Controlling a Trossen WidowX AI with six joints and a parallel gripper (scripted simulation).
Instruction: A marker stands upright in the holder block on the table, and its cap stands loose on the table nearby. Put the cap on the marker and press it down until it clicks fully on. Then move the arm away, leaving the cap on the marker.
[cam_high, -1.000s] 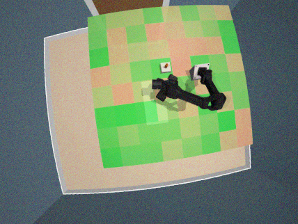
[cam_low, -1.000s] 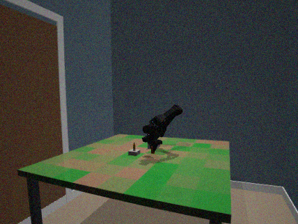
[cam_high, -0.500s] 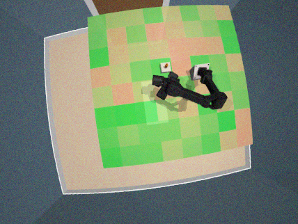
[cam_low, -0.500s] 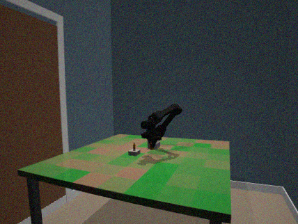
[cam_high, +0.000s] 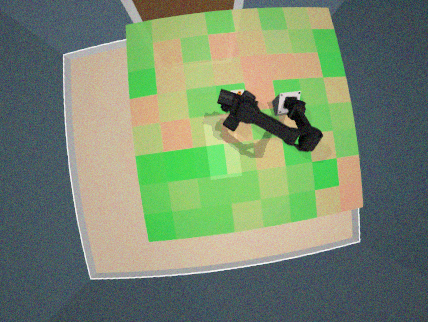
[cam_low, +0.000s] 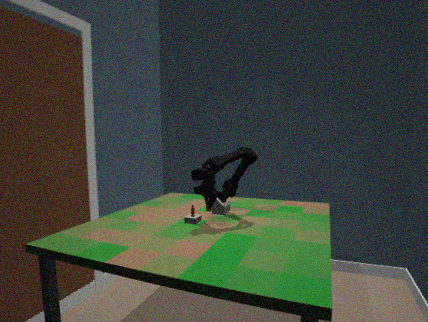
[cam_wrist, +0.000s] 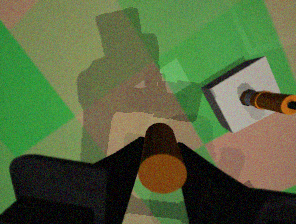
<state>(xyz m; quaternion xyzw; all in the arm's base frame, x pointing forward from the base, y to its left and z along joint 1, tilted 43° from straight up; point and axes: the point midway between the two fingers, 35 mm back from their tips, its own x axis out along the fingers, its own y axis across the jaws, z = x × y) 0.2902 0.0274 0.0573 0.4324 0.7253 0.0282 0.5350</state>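
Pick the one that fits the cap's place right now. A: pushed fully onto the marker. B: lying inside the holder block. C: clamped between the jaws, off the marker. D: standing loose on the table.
C: in the wrist view the brown cap sits gripped between the dark jaws of the gripper, while the marker stands bare in the grey holder block off to the side.

Around me stood dark blue-grey walls (cam_low: 280, 90), dim and grainy. A brown door (cam_low: 40, 150) with a pale frame filled the wall by the table's left edge. The table (cam_low: 250, 270), patched green and tan, stood on dark legs over a beige floor (cam_high: 100, 200) edged with a pale skirting.
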